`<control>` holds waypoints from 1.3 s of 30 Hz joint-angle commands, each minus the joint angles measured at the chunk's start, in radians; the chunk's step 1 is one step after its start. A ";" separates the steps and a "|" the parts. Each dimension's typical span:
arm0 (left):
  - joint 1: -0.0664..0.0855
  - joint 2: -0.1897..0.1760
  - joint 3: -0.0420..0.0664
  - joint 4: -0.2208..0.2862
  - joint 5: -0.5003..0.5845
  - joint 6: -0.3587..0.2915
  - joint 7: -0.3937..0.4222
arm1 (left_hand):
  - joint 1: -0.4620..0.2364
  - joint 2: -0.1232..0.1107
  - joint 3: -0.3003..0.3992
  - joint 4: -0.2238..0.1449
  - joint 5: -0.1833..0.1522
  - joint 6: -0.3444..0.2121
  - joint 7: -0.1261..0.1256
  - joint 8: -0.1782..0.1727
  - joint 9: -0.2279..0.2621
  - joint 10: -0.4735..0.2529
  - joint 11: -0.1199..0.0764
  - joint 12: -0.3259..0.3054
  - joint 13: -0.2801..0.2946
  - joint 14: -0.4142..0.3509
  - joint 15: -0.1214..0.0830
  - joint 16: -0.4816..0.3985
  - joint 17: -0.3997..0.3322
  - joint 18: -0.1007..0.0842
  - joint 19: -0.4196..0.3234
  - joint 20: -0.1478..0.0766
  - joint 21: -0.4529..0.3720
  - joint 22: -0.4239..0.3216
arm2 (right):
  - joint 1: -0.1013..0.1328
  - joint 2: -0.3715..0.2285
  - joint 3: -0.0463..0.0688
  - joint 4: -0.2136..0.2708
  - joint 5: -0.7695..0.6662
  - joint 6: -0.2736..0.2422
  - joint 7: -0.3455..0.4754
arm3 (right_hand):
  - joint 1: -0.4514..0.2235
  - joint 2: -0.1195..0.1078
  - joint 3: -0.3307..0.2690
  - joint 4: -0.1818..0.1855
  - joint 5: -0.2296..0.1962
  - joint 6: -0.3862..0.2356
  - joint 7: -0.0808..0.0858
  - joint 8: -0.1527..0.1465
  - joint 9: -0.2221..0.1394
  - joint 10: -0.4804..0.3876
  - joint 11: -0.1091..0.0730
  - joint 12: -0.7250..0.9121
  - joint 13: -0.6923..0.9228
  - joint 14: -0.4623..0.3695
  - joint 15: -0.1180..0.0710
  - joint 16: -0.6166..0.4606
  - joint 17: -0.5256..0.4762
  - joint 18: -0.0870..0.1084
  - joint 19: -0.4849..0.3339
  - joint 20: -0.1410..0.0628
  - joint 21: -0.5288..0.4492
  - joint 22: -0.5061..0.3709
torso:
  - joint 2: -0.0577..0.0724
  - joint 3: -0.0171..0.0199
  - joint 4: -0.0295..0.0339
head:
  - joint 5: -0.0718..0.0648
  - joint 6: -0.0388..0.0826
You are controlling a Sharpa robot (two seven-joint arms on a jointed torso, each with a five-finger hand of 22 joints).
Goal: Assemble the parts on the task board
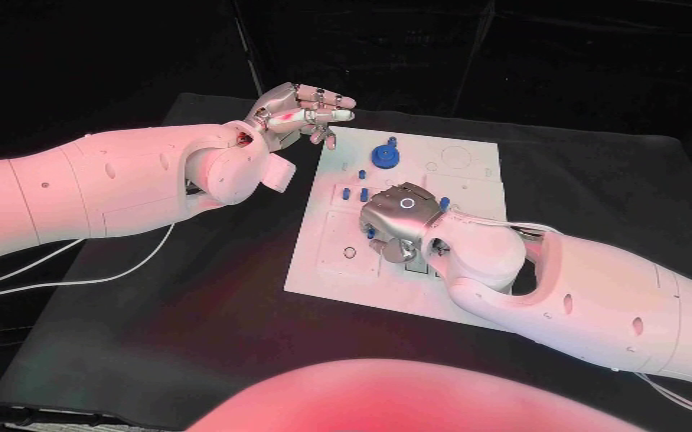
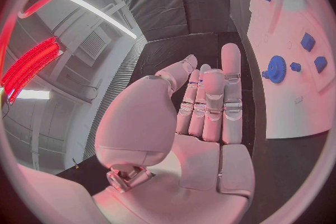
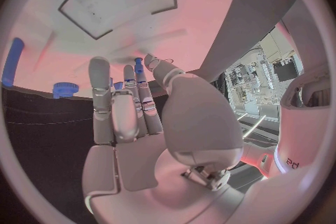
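The white task board (image 1: pixel 325 262) lies in the middle of the black table. A blue gear (image 1: pixel 385 155) stands near its far edge, with small blue parts (image 1: pixel 346 193) close by. My right hand (image 1: pixel 401 220) hovers palm down over the board's middle, fingers stretched and holding nothing; one blue part (image 1: pixel 372 233) shows at its fingertips. My left hand (image 1: pixel 303 112) is raised beyond the board's far left corner, fingers extended, empty. The left wrist view shows that hand (image 2: pixel 210 101), the gear (image 2: pixel 276 69) and parts (image 2: pixel 307 41). The right wrist view shows the right hand (image 3: pixel 126 117) over the board (image 3: pixel 112 0).
Recessed outlines and small holes mark the board's near half (image 1: pixel 346 252). A white cable (image 1: pixel 87 277) trails over the table at the left. Black cloth (image 1: pixel 577 167) lies round the board on all sides.
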 commanded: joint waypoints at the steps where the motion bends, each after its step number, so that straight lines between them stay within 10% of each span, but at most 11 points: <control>1: 0.002 0.000 0.001 0.002 -0.002 0.004 0.002 | 0.001 0.007 -0.007 0.000 0.005 0.000 -0.001 0.004 0.000 -0.001 0.002 0.006 0.001 0.001 -0.007 0.004 -0.001 0.014 0.000 -0.003 -0.006 -0.001 | 0.001 -0.004 0.000 0.005 0.013 -0.049 0.007 | 0.001 -0.017 -0.005 0.011 -0.006 -0.027 -0.005 -0.004 -0.002 -0.023 0.001 -0.011 -0.001 0.024 0.006 -0.006 -0.004 -0.003 -0.002 0.006 -0.006 -0.006 | 0.000 0.0000 -0.0006 | 0.001 0.000; 11: 0.002 0.000 0.001 0.002 -0.002 0.005 0.004 | 0.001 0.007 -0.007 0.000 0.005 0.000 -0.001 0.004 0.000 -0.001 0.002 0.006 0.001 0.001 -0.007 0.004 -0.001 0.014 0.000 -0.003 -0.006 -0.001 | 0.001 -0.043 0.001 0.045 0.048 -0.267 -0.005 | 0.011 -0.032 -0.033 0.029 -0.004 -0.085 -0.012 -0.003 -0.001 -0.051 -0.002 -0.007 0.002 0.022 0.004 -0.010 -0.013 0.000 -0.003 0.006 -0.016 -0.022 | -0.001 0.0007 -0.0013 | -0.002 -0.002; 17: 0.002 0.000 0.001 0.001 -0.002 0.005 0.004 | 0.001 0.007 -0.007 0.000 0.005 0.000 -0.001 0.004 0.000 -0.001 0.002 0.006 0.001 0.001 -0.007 0.004 -0.001 0.014 0.000 -0.003 -0.006 -0.001 | 0.002 -0.100 0.003 0.085 0.137 -0.314 0.008 | 0.013 -0.034 -0.037 0.032 -0.002 -0.089 -0.009 -0.002 0.000 -0.052 -0.001 -0.005 0.002 0.021 0.004 -0.013 -0.020 0.000 -0.005 0.006 -0.020 -0.029 | -0.002 0.0002 -0.0002 | -0.006 0.003; 25: 0.002 -0.001 0.001 -0.002 -0.002 0.006 0.004 | 0.001 0.007 -0.007 0.000 0.005 0.000 -0.001 0.004 0.000 -0.001 0.002 0.006 0.001 0.001 -0.007 0.004 -0.001 0.014 0.000 -0.003 -0.006 -0.001 | 0.036 -0.206 0.050 0.116 0.381 -0.179 0.011 | 0.009 -0.043 -0.063 0.045 0.003 -0.095 -0.006 -0.001 0.001 -0.059 0.001 0.002 0.002 0.019 0.006 -0.016 -0.029 0.003 -0.013 0.007 -0.033 -0.050 | -0.003 -0.0001 -0.0027 | -0.020 0.026; 31: 0.002 0.002 0.001 -0.005 -0.002 0.006 0.006 | 0.002 0.008 -0.008 0.000 0.005 -0.001 -0.001 0.004 0.000 -0.004 0.002 0.008 0.001 0.002 -0.007 0.006 0.001 0.014 0.001 -0.003 -0.007 -0.002 | 0.089 -0.258 0.063 0.072 0.463 -0.044 0.007 | 0.046 -0.037 -0.252 0.103 -0.008 -0.187 -0.025 -0.002 0.001 -0.172 0.018 0.008 0.004 -0.001 0.018 -0.069 -0.120 0.014 -0.047 0.018 -0.094 -0.136 | -0.006 -0.0011 -0.0063 | -0.043 0.041; 39: 0.002 0.003 0.000 -0.005 -0.002 0.003 0.007 | 0.002 0.008 -0.008 0.000 0.005 -0.001 -0.001 0.004 0.000 -0.004 0.002 0.008 0.001 0.002 -0.007 0.006 0.001 0.014 0.001 -0.003 -0.007 -0.002 | 0.109 -0.278 0.066 0.017 0.419 0.052 0.004 | 0.202 -0.053 -0.414 0.292 -0.019 -0.299 -0.029 -0.004 -0.002 -0.271 0.033 0.050 0.003 -0.004 0.030 -0.096 -0.165 0.015 -0.032 0.029 -0.127 -0.163 | -0.004 -0.0001 -0.0040 | -0.062 0.057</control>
